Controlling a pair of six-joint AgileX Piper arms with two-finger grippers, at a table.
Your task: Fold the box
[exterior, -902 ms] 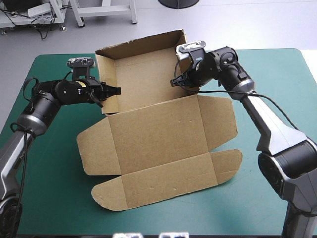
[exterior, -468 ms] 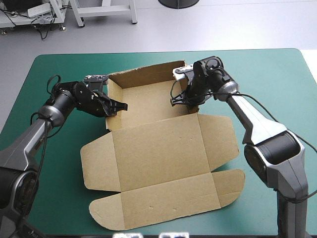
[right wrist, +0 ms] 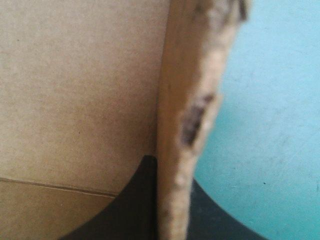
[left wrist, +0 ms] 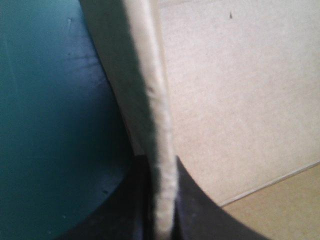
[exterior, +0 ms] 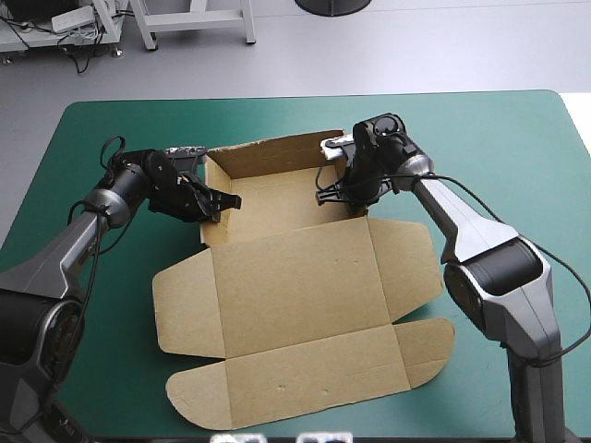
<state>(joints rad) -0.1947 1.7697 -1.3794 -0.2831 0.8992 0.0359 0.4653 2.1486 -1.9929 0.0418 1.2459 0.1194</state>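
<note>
Box [exterior: 277, 192]: tray walls up, lid [exterior: 295, 277] flat. Left gripper [exterior: 224, 199] clamped on left wall [left wrist: 150, 75], right gripper [exterior: 334, 192] on right wall [right wrist: 182, 100]. Next, likely: tuck walls in, holding them square

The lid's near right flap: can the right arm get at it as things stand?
Probably not yet: the right gripper is shut on the box's right wall. Once released, the flap lies flat and uncovered.

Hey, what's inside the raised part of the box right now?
Only bare brown board shows inside the box. The left end effector and right end effector pinch its side walls, covering the floor strips beneath them.
</note>
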